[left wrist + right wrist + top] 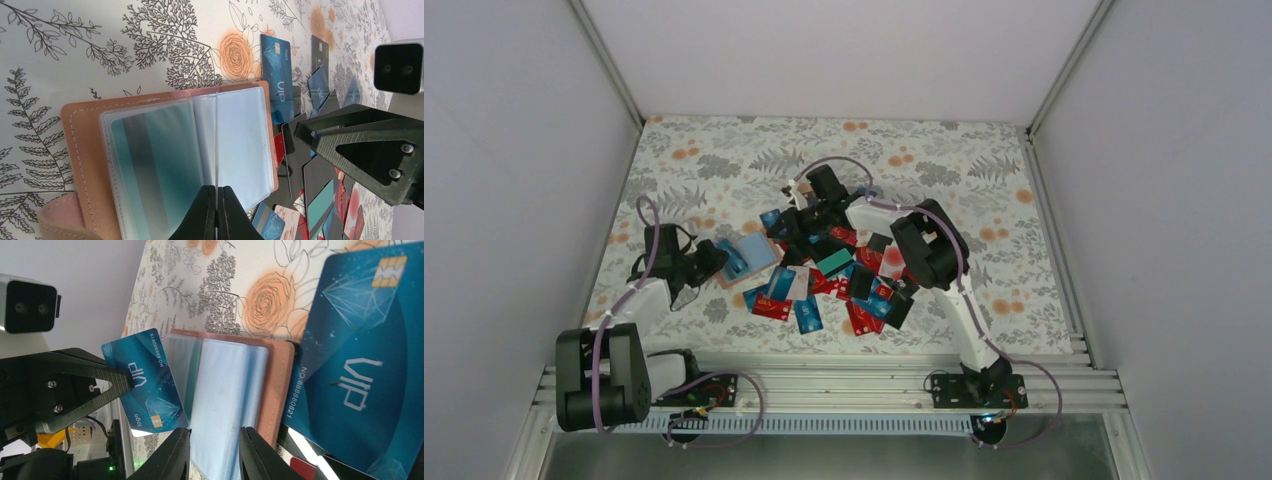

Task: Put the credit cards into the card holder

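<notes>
The tan card holder (756, 250) lies open on the floral cloth, its clear sleeves (240, 145) facing up and a teal card (150, 170) in one sleeve. My left gripper (216, 187) is shut on a blue credit card (145, 382), seen edge-on over the holder's middle fold. Right of the holder, my right gripper (214, 432) hovers open over the heap of credit cards (844, 280), gripping nothing. The pale sleeves show behind its gap. A blue VIP card (360, 375) lies just beyond the holder's edge.
Red, black, teal and blue cards are strewn from the holder to the right arm (929, 250). White walls enclose the table on three sides, and an aluminium rail (824, 375) runs along the near edge.
</notes>
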Robot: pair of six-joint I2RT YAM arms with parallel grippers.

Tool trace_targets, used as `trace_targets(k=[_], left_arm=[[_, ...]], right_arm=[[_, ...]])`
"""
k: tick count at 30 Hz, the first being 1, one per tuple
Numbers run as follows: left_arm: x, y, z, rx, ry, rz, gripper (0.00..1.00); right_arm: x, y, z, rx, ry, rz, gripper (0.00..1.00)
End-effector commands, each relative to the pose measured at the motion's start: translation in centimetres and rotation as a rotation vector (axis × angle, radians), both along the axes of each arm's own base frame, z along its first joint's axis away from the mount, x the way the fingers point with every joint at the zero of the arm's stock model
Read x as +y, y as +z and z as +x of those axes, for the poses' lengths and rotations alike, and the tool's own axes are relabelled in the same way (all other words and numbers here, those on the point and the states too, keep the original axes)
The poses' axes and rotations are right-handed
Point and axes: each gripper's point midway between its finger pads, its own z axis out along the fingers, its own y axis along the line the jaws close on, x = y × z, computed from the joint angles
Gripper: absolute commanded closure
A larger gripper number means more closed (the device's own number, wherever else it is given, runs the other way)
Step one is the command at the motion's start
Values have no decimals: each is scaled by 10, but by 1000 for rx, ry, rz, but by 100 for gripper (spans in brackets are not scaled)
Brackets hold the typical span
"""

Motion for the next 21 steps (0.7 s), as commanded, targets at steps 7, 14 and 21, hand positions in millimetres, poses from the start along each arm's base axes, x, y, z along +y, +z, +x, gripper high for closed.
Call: trace_targets(k=[7,14,21], left_arm=[[-5,-4,3,-19,-9,-38,98],[-7,-7,3,-22,-16,-51,98],[-11,-8,2,-25,-15,-84,98]], right_arm=[[-1,-17,4,34,6,-3,73],[-5,-32,0,53,8,-20,74],[-7,-44,-3,67,12,-35,75]])
